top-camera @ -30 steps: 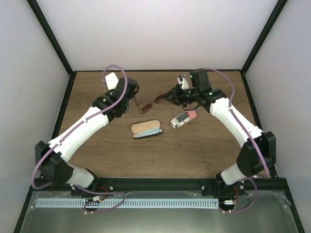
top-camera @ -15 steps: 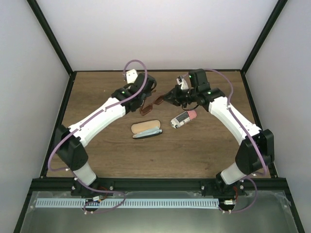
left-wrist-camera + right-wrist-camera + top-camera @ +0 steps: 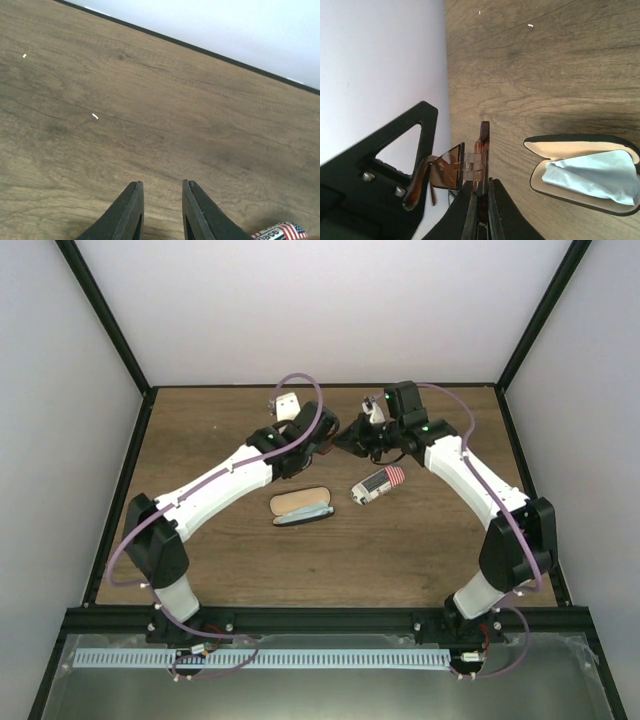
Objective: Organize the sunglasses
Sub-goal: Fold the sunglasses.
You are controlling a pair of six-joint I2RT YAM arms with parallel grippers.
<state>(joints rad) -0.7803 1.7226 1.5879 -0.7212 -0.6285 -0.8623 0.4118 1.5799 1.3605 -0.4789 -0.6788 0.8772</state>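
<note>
1. The right gripper (image 3: 481, 186) is clamped on the sunglasses (image 3: 451, 169). Its two fingers press together on the thin reddish-brown frame beside one amber lens, which fans out toward 9 o'clock in the right wrist view.
2. We see the sunglasses held edge-on above the wooden table (image 3: 200, 420), toward its 12 o'clock edge. From overhead they are largely hidden between the two wrists.
3. The left gripper (image 3: 160, 184) has its fingers a little apart with nothing between them — only bare wood shows below the tips.
4. From above, the left gripper sits just at 9 o'clock of the right gripper, and the two nearly meet.
5. In the right wrist view a black part of the left arm stands right beside the glasses. One curved temple lies across it, but we cannot tell whether they touch.
6. The open case (image 3: 293, 500) rests on the table at about 6 o'clock from the two grippers. It shows a pale lining, with a light blue cloth (image 3: 592, 172) crumpled inside.
7. The striped case (image 3: 378, 485) — red, white and a patch of blue — lies at about 2 o'clock of the open case, near it but apart. It also peeks into the lower corner of the left wrist view.
</note>
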